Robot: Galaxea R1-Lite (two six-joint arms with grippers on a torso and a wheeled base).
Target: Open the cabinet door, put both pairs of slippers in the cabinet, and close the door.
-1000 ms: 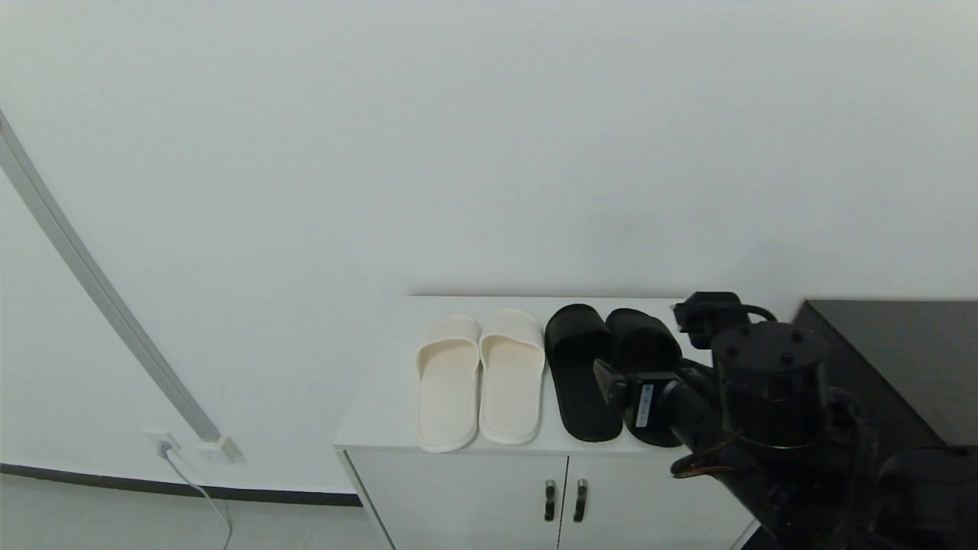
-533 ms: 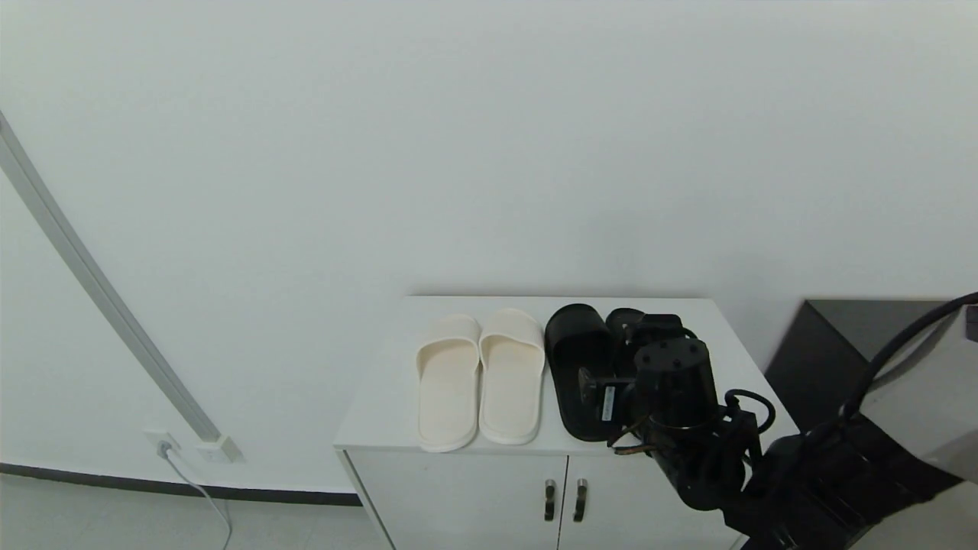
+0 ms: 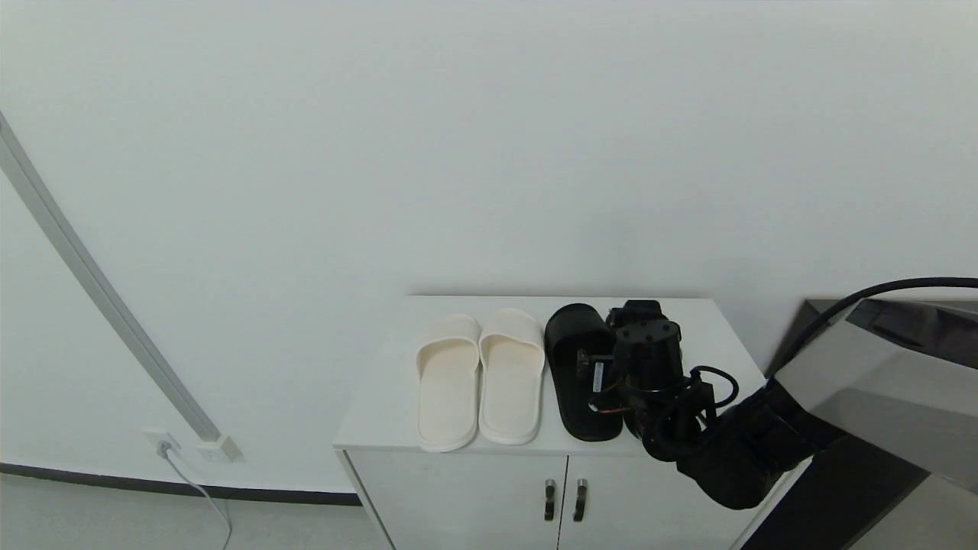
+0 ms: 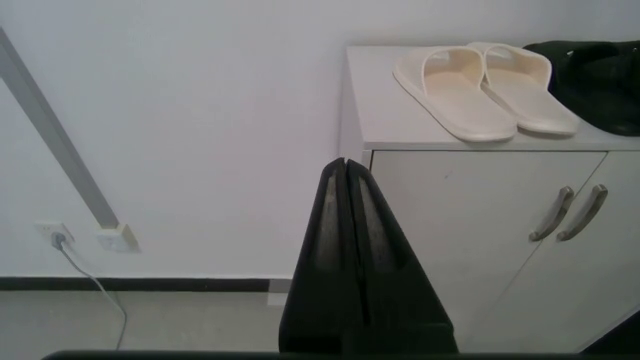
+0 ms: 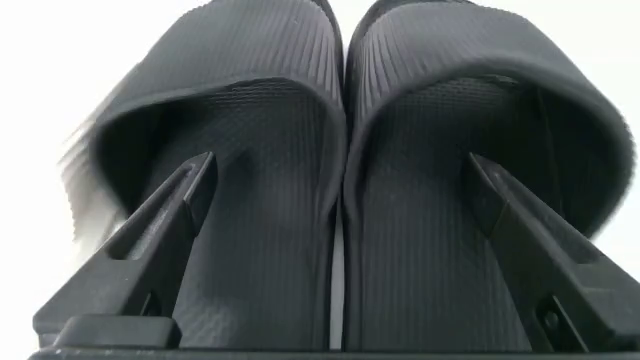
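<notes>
A white cabinet [image 3: 451, 489] stands against the wall with both doors closed, its two handles [image 3: 565, 500] side by side. A pair of cream slippers [image 3: 480, 378] and a pair of black slippers [image 3: 581, 374] lie on its top, toes toward the wall. My right arm hangs over the right black slipper and hides most of it. In the right wrist view my right gripper [image 5: 340, 160] is open, one finger over each black slipper [image 5: 250, 250], straddling their inner edges. My left gripper [image 4: 347, 170] is shut and holds nothing, low and left of the cabinet doors [image 4: 470, 230].
A wall socket with a cable [image 3: 162, 444] sits low on the wall left of the cabinet, below a slanted grey trunking strip [image 3: 99, 290]. There is open floor [image 4: 150, 325] left of the cabinet. The wall rises directly behind the cabinet top.
My right arm has swung in from the right of the cabinet and now sits over the black slippers. The slippers and doors have not moved.
</notes>
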